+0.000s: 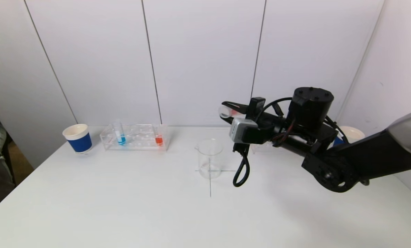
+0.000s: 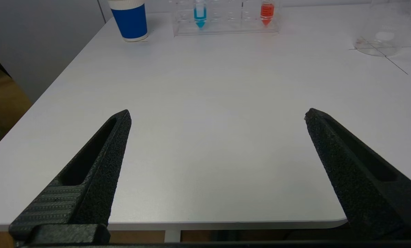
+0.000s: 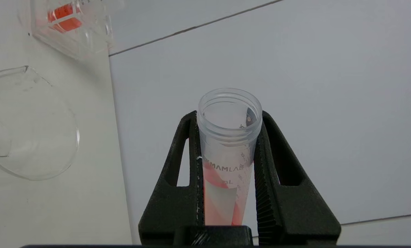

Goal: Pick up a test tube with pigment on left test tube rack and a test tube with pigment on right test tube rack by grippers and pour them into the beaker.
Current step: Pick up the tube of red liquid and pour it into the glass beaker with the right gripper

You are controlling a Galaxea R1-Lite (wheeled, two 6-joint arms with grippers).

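My right gripper (image 1: 231, 111) is shut on a clear test tube (image 1: 223, 111) with red pigment, held tilted near level, above and to the right of the glass beaker (image 1: 209, 158). In the right wrist view the tube (image 3: 228, 155) sits between the fingers, its open mouth past the tips, red liquid low inside; the beaker (image 3: 26, 137) lies off to the side. The left rack (image 1: 134, 137) holds a blue tube (image 1: 119, 135) and a red tube (image 1: 159, 138). My left gripper (image 2: 217, 115) is open and empty over the table's front edge.
A blue paper cup (image 1: 78, 137) stands left of the left rack. Another cup (image 1: 351, 133) and the right rack (image 1: 260, 148) are mostly hidden behind my right arm. A black cable loop (image 1: 241, 172) hangs beside the beaker. A cross is marked under the beaker.
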